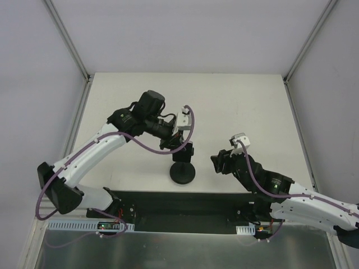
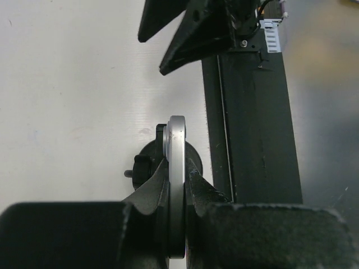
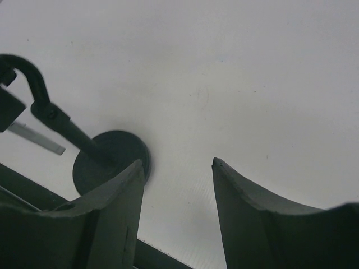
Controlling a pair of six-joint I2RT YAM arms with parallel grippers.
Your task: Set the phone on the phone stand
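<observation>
While clamped edgewise, phone hangs beside phone stand.

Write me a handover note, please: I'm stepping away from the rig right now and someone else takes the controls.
Left gripper: shut on the phone, gripped by its faces, edge toward the wrist camera.
Right gripper: open, empty, well above the table beside the phone stand.
Phone: held directly over the stand's base; whether it touches the bracket cannot be told.
Done: phone lifted and at the stand.
Left: seat it, release, withdraw.
</observation>
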